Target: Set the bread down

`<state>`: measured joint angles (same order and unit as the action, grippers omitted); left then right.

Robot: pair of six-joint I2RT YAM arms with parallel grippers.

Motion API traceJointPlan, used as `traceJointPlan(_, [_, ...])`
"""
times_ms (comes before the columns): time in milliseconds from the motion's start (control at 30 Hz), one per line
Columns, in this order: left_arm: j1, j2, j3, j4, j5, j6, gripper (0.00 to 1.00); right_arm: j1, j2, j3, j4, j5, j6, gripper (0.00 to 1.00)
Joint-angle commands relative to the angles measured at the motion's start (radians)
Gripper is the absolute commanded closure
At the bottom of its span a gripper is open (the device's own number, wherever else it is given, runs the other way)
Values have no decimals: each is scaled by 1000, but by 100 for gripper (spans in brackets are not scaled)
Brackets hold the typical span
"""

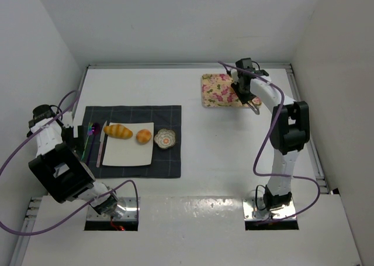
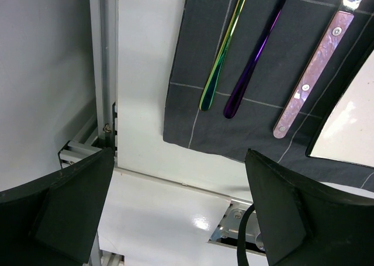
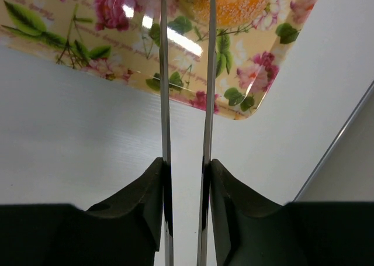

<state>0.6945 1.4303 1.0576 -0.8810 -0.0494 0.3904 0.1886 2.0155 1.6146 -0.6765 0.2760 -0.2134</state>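
Over floral tray (image 1: 215, 94), right jaws clamping tongs (image 3: 165, 102) (bagel (image 3: 234, 3) on it)

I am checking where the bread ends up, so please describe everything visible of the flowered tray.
The flowered tray is a shallow, glossy rectangle with rounded corners, cream-yellow with pink roses and green leaves. It lies flat on the white table, far right. A golden bread piece rests in it; metal tongs reach over its rim.

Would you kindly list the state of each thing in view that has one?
Left hand: open, empty.
Right hand: shut on tongs.
Ring bread: lying on floral tray.
Twisted roll: lying on white plate.
Round bun: on that plate too.
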Motion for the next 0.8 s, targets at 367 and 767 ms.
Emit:
traceJointPlan(367, [11, -5, 28, 1, 5, -8, 0, -3, -121, 71, 20, -93, 63, 97])
traceJointPlan(767, [11, -14, 28, 1, 23, -8, 0, 162, -345, -80, 54, -115, 77, 97])
